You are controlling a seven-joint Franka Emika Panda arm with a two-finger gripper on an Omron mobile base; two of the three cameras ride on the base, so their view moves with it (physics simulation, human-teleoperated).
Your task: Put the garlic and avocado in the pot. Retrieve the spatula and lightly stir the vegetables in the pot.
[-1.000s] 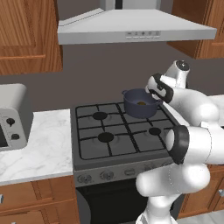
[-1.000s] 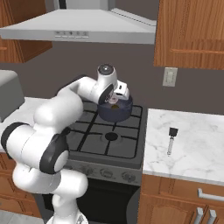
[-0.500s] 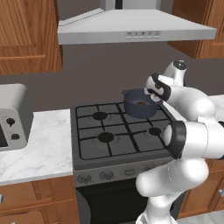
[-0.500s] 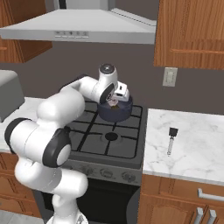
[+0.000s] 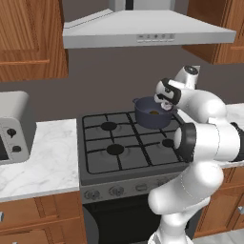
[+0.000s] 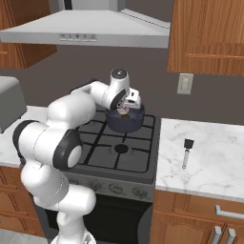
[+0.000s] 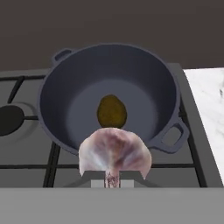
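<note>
Garlic held over pot, avocado already inside

Stove (image 5: 119, 147) w/ 4 burners sits between marble counters; pot (image 7: 78, 105) stands on the back burner nearest the right counter (image 6: 209, 147), 2 small side handles showing. Gripper (image 6: 125, 102) hangs just above the pot's near rim, jaws part closed round the garlic (image 7: 114, 153), a whitish-pink bulb pinched at its base, seen in hand view in front of the pot mouth. Avocado (image 7: 111, 110) lies on the pot floor, about centre, olive-brown, apart from the walls. Spatula (image 6: 186, 151) lies flat on the right counter, black end toward the wall, thin grey length pointing to the front edge, well apart from the pot
</note>
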